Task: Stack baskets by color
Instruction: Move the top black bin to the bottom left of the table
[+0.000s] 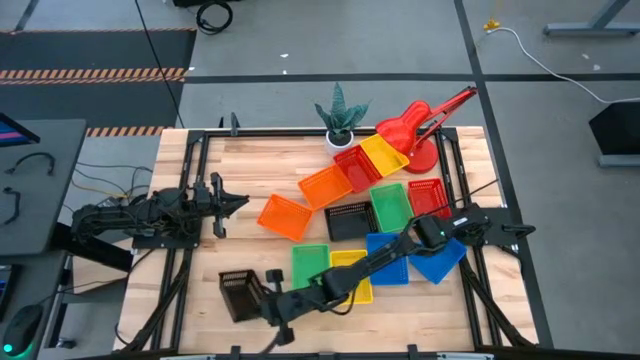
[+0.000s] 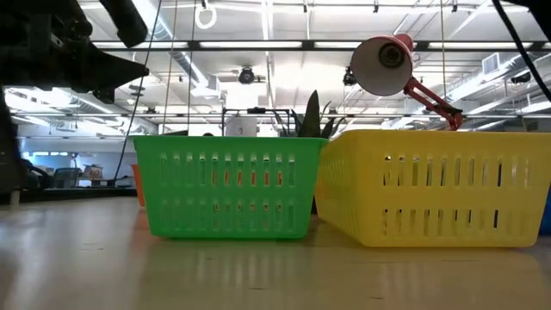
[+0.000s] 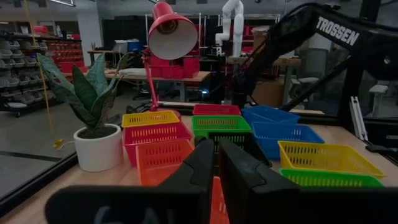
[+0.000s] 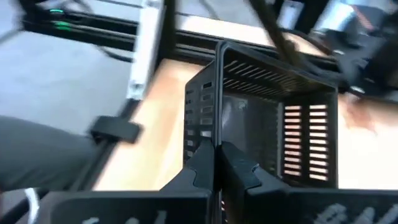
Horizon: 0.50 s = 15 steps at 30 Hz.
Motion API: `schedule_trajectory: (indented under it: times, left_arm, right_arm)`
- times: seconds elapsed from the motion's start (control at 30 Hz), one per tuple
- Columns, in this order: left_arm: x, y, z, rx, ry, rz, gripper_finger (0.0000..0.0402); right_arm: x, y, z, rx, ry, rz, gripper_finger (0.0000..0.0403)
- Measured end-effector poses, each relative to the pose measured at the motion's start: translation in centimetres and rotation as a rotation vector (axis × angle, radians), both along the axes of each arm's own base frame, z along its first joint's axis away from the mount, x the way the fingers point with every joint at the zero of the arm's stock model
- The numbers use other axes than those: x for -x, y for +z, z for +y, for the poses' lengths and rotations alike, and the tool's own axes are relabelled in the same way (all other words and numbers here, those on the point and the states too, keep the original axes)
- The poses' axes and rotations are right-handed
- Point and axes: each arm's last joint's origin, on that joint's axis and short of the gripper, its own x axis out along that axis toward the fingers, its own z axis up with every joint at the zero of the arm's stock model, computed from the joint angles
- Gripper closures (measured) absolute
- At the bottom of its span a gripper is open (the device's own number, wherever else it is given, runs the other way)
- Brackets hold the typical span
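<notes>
My right claw (image 1: pixel 268 296) is clamped on the wall of a black basket (image 1: pixel 240 293), carrying it at the surface's near edge. My left claw (image 1: pixel 238 201) (nearly closed, empty) waits beside an orange basket (image 1: pixel 284 216). Next: set it down left of the near green basket and let go

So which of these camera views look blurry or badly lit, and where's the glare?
Right wrist view: smeared with motion blur, though the black basket pinched in the right tool is readable. Left wrist view: dim, the left tool soft up close. Low view: bright ceiling lights glare, the arm a dark silhouette; the green basket is sharp. High view: evenly lit and clear.
</notes>
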Motion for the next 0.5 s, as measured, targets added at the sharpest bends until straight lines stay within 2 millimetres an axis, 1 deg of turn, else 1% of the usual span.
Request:
schedule_trajectory:
  times: [0.13,0.2,0.33,0.43,0.5]
  left_arm:
    - [0.0,0.0,0.0,0.000,0.000,0.001,0.0370]
    - [0.0,0.0,0.0,0.000,0.000,0.000,0.0367]
    - [0.0,0.0,0.0,0.000,0.000,0.000,0.0367]
    - [0.0,0.0,0.0,0.000,0.000,0.001,0.0372]
    - [0.0,0.0,0.0,0.000,0.000,0.000,0.0374]
  right_arm:
    - [-0.7,-0.3,-1.1,-0.050,-0.116,0.051,0.0391]
    - [-0.9,-0.7,-1.6,-0.066,-0.143,0.072,0.0391]
    - [-1.0,-0.8,-2.3,-0.073,-0.158,0.089,0.0389]
    - [-1.6,-2.1,-2.6,-0.092,-0.140,0.088,0.0373]
    - [-2.0,-3.5,-2.8,-0.096,-0.141,0.087,0.0359]
